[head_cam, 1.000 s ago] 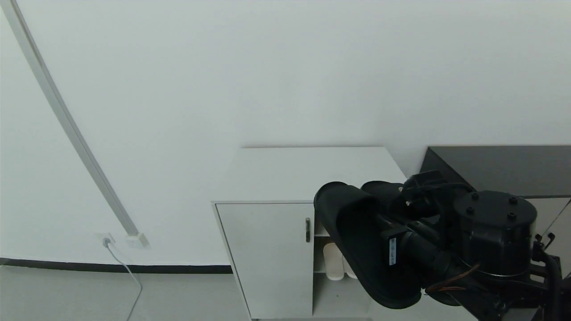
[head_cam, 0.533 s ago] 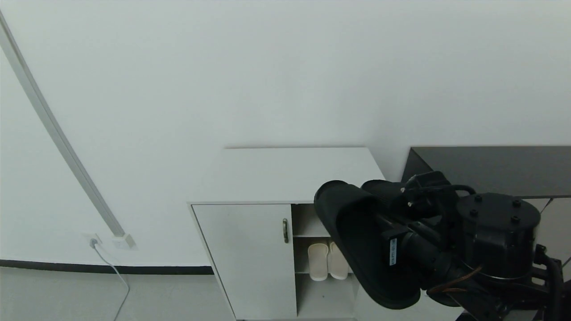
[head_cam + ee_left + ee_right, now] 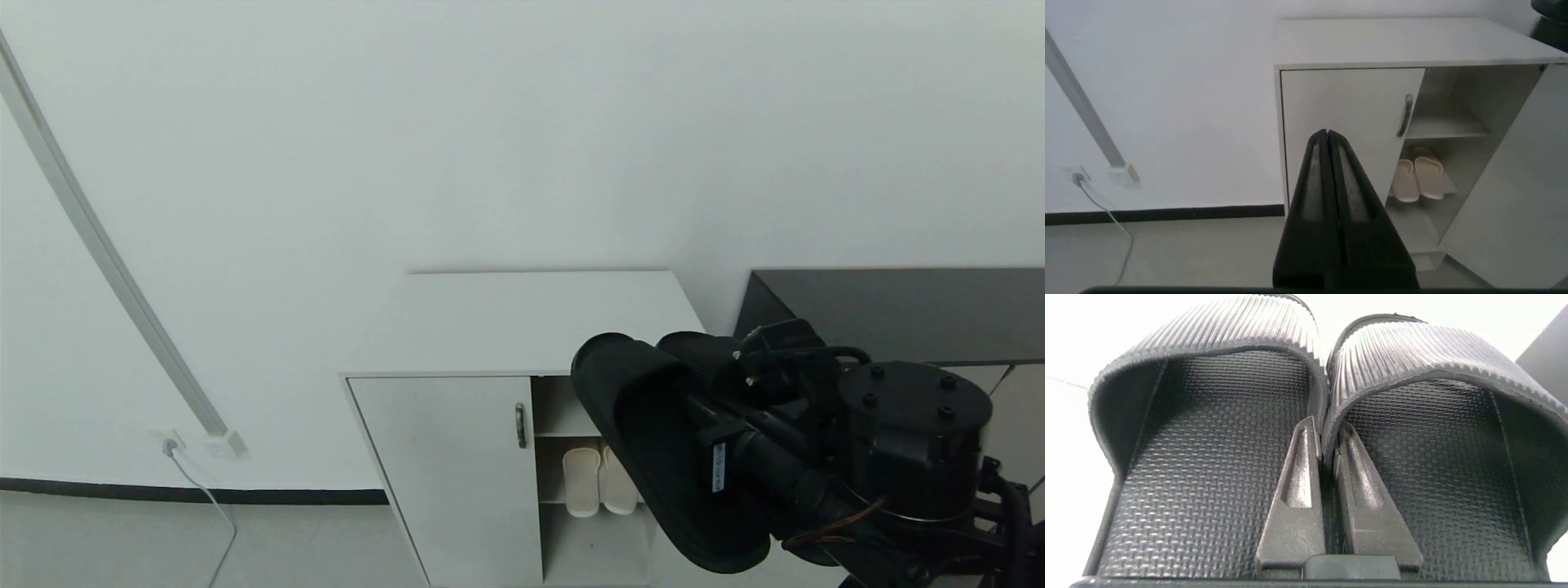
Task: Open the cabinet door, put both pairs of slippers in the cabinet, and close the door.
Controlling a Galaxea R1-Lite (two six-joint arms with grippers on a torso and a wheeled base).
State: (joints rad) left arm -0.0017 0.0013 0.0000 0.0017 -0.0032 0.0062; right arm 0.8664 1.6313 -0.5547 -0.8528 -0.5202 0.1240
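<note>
Left tool (image 3: 1328,137): fingers pressed flat together with nothing between them, pointed at the cabinet (image 3: 522,327) from well back. Low on the wall to the left of the cabinet you have a socket (image 3: 170,447) with a cable hanging to the floor, well clear of the work. The cabinet's left door (image 3: 445,474) is shut, its handle (image 3: 519,425) at the inner edge. The bay just right of that handle stands open; in the left wrist view the grey panel (image 3: 1523,188) at the bay's far side looks like the right door swung out. So count step one, opening, as done. The white slippers (image 3: 600,490) lie side by side on the middle shelf of the open bay, toes inward, so the first pair is stowed. Further right, the right tool (image 3: 1324,433) is clenched on the black slippers (image 3: 661,457), its fingers pinching the two inner side walls together so both come as one bundle. That pair is held up in the air in front of the cabinet's right side, apart from it and not yet inside. By my reckoning you are a bit past halfway: what's left is to carry the black pair into the bay, let go, back the arm out, and swing the door closed.
</note>
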